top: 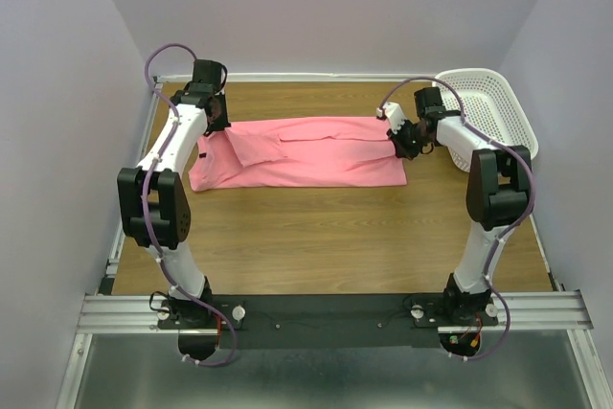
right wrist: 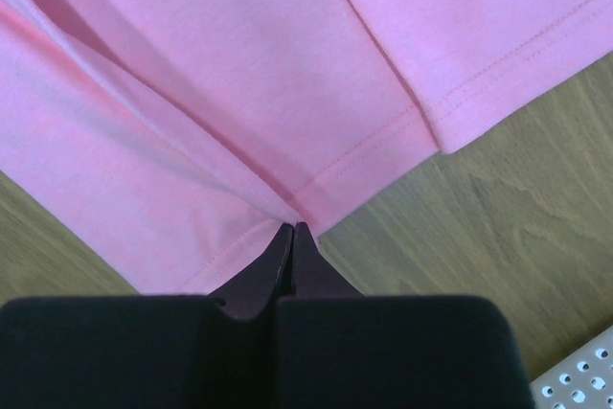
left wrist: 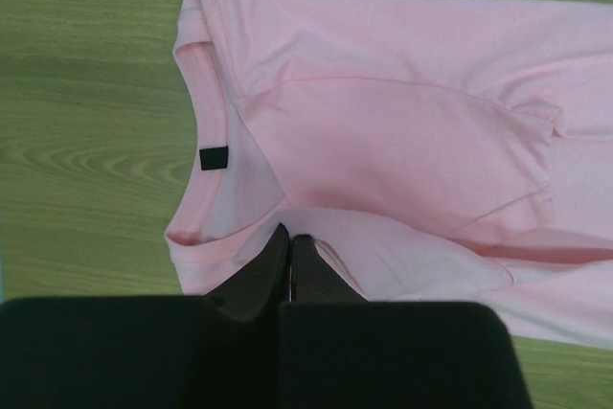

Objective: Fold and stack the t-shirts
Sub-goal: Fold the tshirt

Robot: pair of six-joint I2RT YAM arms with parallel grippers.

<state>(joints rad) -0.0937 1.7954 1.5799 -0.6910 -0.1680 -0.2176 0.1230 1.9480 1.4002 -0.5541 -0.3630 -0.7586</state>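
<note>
Top external view: salmon-pink t-shirt [top: 306, 150] lies folded lengthwise into a band on the worktop [top: 335, 227], left claw [left wrist: 289, 235] pinching its collar end, right claw [right wrist: 292, 227] pinching its hem; cross folds and stacking not yet done.

Pink t-shirt [top: 306, 150], brown wood-grain table [top: 326, 227]
Plain salmon cloth, small black tag [left wrist: 214, 157] at neck; white basket [top: 488, 102] dotted with holes
</note>
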